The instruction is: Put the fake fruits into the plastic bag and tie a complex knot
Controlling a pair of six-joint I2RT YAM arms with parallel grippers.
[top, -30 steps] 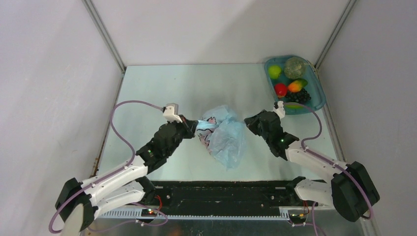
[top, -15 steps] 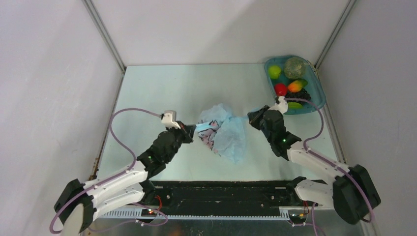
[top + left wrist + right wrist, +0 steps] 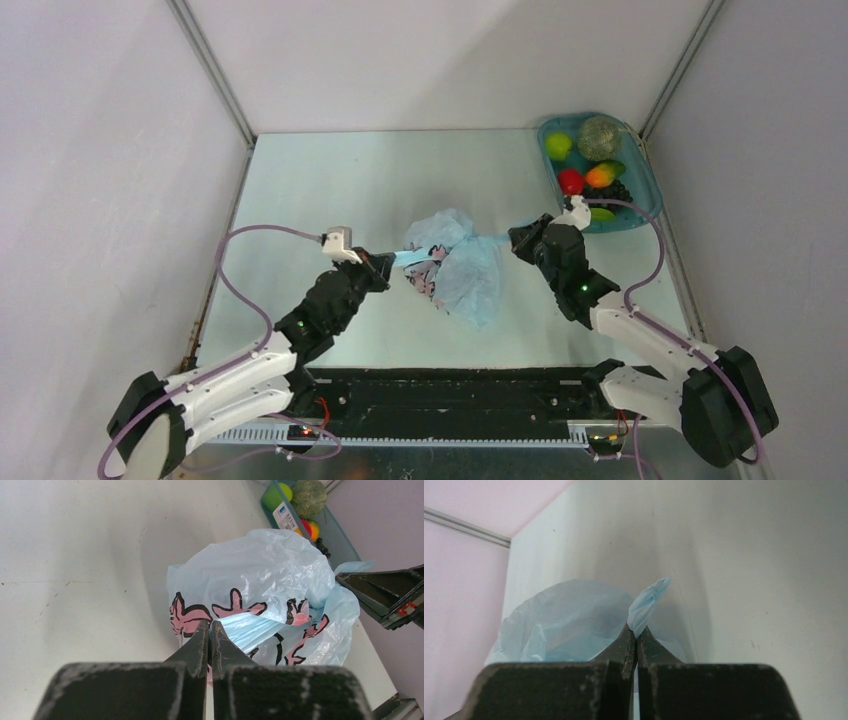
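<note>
From above, we see the plastic bag on the desk, the left pincer at its 9 o'clock and the right pincer at 2. The fake fruits lie in the teal tray. Left wrist: jaws squeezed tight on a handle strip. Right wrist: jaws pinched on the other strip.

Looks like a robotics lab test cell: blank white walls boxing a pale tabletop, metal corner posts at 11 and 1 o'clock, cabled robot arms bolted at 6 o'clock.
</note>
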